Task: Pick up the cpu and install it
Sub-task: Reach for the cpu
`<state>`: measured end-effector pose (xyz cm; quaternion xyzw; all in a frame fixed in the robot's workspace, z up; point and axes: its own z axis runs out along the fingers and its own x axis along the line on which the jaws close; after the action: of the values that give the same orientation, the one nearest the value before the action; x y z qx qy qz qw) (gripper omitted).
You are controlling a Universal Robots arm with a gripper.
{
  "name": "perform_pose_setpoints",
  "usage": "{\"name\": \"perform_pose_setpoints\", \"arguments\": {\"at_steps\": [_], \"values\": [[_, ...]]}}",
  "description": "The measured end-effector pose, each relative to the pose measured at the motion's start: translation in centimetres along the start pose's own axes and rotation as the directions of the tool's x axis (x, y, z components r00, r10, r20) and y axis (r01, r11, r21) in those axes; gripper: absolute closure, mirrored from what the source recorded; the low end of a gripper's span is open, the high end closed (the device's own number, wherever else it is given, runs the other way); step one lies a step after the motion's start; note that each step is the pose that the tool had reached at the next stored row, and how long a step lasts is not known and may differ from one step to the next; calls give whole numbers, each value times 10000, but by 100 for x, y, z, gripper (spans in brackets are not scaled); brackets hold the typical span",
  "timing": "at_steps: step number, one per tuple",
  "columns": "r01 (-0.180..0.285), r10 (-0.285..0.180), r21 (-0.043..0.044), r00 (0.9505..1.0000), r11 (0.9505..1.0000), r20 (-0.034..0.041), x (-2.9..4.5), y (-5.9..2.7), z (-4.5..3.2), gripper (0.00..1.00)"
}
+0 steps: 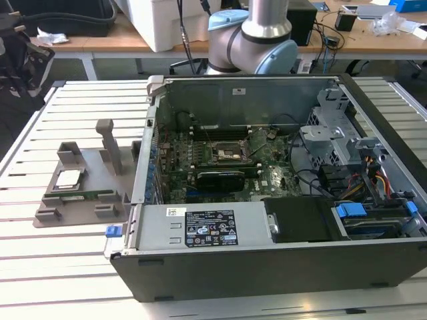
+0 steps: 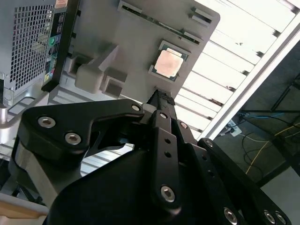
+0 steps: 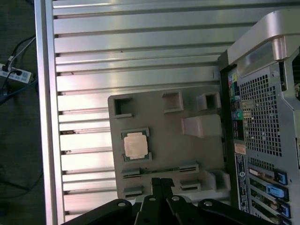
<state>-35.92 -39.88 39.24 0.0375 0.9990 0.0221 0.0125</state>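
Observation:
The cpu (image 1: 69, 179), a small square chip with a silvery top, lies flat in a recess of the grey holder plate (image 1: 80, 203) on the slatted table, at the exterior view's left of the open computer case (image 1: 267, 267). Both wrist views look down on the cpu (image 2: 168, 63) (image 3: 136, 144) from well above. My gripper (image 3: 158, 182) (image 2: 161, 96) hangs over the holder plate's edge, clear of the cpu. Its black fingers are shut together with nothing between them. Inside the case, the black socket frame (image 1: 230, 157) sits on the green motherboard.
The arm (image 1: 257, 33) rises behind the case. The grey holder plate carries upright posts (image 1: 110, 147) and blocks around the cpu. The case's rear panel (image 3: 262, 140) stands beside the holder plate. The table's edge rail (image 3: 44, 117) borders the floor with cables.

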Motion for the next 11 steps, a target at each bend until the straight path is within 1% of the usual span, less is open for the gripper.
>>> {"name": "perform_pose_setpoints", "arguments": {"at_steps": [2, 5, 6, 8, 11], "values": [[1, -1, 0, 10000, 10000, 0, 87, -7, -1, 89], [2, -2, 1, 10000, 10000, -1, 173, -13, -2, 89], [1, -1, 0, 10000, 10000, 0, 215, -16, -3, 89], [0, 0, 0, 10000, 10000, 0, 257, -19, -3, 89], [1, -1, 0, 10000, 10000, 0, 358, -27, -4, 89]]}}
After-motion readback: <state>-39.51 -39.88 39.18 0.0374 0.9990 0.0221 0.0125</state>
